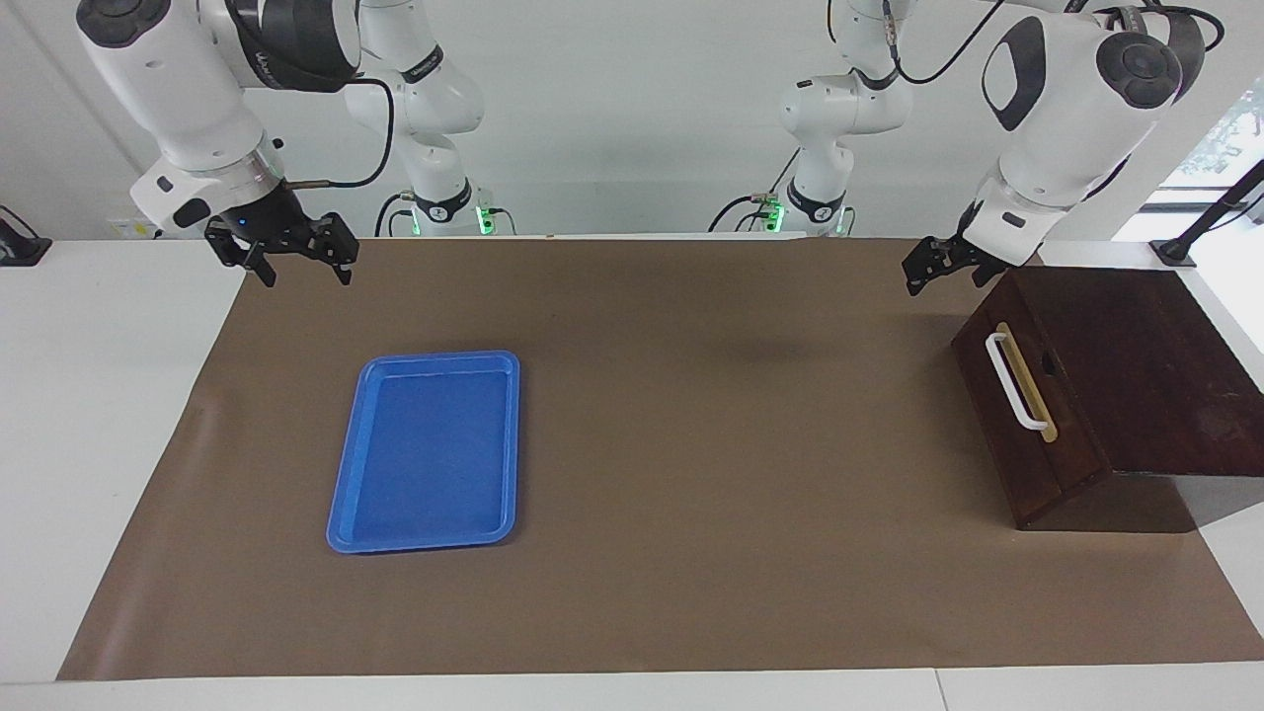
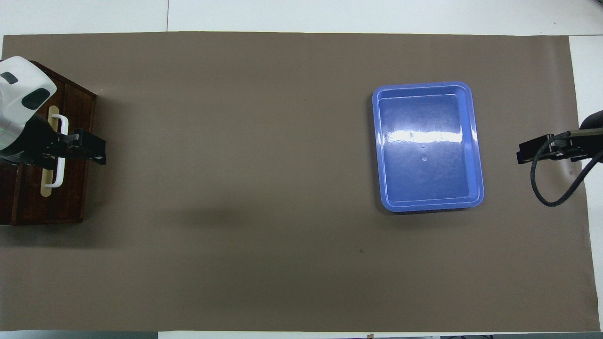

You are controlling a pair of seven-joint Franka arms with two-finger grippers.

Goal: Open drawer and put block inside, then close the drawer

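Note:
The dark wooden box [image 1: 1136,365] stands at the left arm's end of the table. Its drawer [image 1: 987,395] is shut, front flush with the box, white bar handle [image 1: 1014,383] on the tan strip. The drawer also shows in the overhead view [image 2: 75,188]. The yellow block is out of view in both views. My left gripper [image 1: 943,281] hangs open and empty in the air by the box's corner nearest the robots, apart from the handle; in the overhead view it [image 2: 96,151] overlaps the drawer front. My right gripper [image 1: 301,267] hangs open and empty over the mat's edge at the right arm's end.
A flat blue tray [image 1: 430,449], empty, lies on the brown mat [image 1: 691,494] toward the right arm's end; it also shows in the overhead view [image 2: 426,150]. White table shows around the mat.

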